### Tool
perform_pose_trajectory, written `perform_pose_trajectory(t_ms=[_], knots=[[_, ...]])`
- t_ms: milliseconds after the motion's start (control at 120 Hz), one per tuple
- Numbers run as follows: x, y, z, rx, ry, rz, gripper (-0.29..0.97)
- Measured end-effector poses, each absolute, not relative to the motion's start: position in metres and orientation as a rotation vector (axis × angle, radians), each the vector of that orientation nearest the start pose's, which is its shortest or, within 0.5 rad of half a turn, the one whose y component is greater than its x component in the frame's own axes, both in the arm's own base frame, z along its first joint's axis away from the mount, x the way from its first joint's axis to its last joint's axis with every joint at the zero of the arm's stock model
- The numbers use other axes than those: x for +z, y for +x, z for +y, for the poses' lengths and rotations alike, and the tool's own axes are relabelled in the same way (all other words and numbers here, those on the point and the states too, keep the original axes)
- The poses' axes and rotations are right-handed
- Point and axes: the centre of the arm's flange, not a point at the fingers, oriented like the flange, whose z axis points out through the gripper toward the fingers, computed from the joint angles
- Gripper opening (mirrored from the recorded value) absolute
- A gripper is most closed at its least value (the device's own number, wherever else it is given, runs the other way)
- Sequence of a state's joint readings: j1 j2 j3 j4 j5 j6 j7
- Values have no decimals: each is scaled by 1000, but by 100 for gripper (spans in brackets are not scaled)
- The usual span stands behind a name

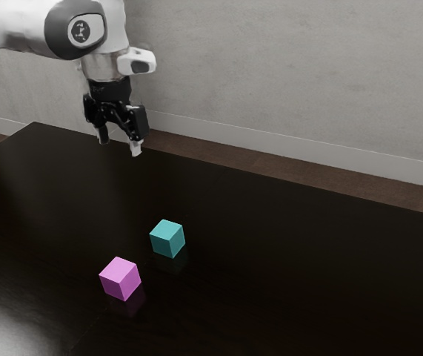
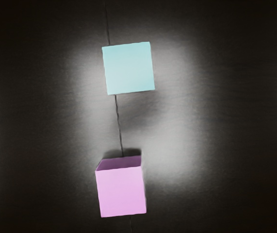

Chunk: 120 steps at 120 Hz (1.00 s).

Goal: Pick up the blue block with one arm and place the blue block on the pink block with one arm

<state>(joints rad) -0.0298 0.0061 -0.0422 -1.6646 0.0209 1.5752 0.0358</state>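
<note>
Tool [image 1: 120,142] spread wide, empty, well above the blue block [image 1: 167,238]

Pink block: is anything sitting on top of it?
No. The pink block has a bare top face; the blue block stands apart on the dark table. The pink one's underside is hidden.

Bare dark table [image 1: 307,252] is stretching away on every side of the blue block [image 1: 167,237], leaving the approach from above open. The pink block [image 1: 119,277] is sitting near the blue block with a gap between them, crowding only that one side.
</note>
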Motion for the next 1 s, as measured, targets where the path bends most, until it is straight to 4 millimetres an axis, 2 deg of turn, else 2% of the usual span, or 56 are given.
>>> perform_pose_trajectory(t_ms=[67,167,275,358,508,1000], knots=[[531,557,-45,153,-3097,200,68],[477,556,-53,128,-3082,240,68],[440,553,-54,65,-3080,258,68],[421,560,-48,22,-3082,249,68],[391,577,-24,-25,-3091,191,68],[339,597,-27,-56,-3111,197,68]])
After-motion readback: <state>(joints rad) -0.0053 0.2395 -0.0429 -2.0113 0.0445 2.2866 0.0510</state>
